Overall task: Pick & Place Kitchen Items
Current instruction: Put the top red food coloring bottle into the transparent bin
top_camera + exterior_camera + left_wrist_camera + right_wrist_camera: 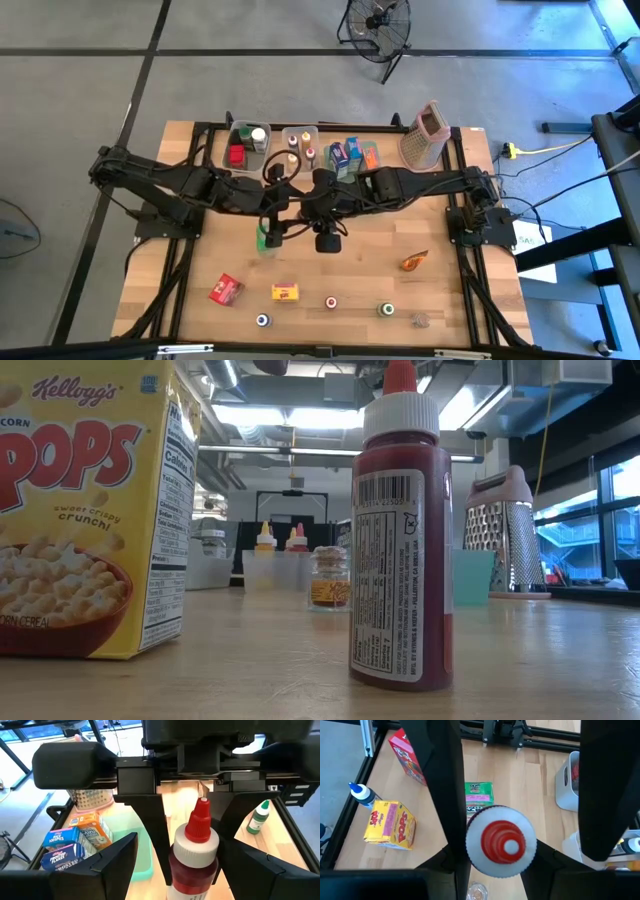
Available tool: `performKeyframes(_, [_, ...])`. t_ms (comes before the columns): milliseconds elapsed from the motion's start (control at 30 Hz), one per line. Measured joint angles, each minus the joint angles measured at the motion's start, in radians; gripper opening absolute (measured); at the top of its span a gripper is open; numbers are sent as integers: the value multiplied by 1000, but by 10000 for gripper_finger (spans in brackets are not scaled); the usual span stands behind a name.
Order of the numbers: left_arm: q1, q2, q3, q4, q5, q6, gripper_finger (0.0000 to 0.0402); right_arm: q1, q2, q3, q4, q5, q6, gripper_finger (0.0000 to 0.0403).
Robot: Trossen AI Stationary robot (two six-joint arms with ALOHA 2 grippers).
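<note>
While both arms meet over the middle of the worktop [440,300], the left gripper [180,840] is partly open around the red bottle. The right gripper [501,847] pinches the red bottle [502,840] with the white cap, right between the left gripper's fingers.

A pale wooden surface [360,270] in a black metal frame stands on a grey concrete floor [80,90] crossed by dark lines. A black floor fan [378,22] stands beyond the surface's far edge. In the low view, ceiling lights [300,415] glow among exposed pipes, and large windows [600,510] line the right side.
</note>
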Motion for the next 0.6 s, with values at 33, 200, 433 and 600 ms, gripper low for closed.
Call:
performKeyframes(33, [2,0,0,0,0,0,265,0,0,0,0,0,0,135])
performKeyframes(200, [6,3,0,1,6,0,265,0,0,0,0,0,0,135])
performKeyframes(433, [6,18,0,14,21,9,242,0,0,-1,-12,-1,-3,135])
performKeyframes(600, [6,19,0,29,33,20,222,1,-1,-1,-11,-3,0,135])
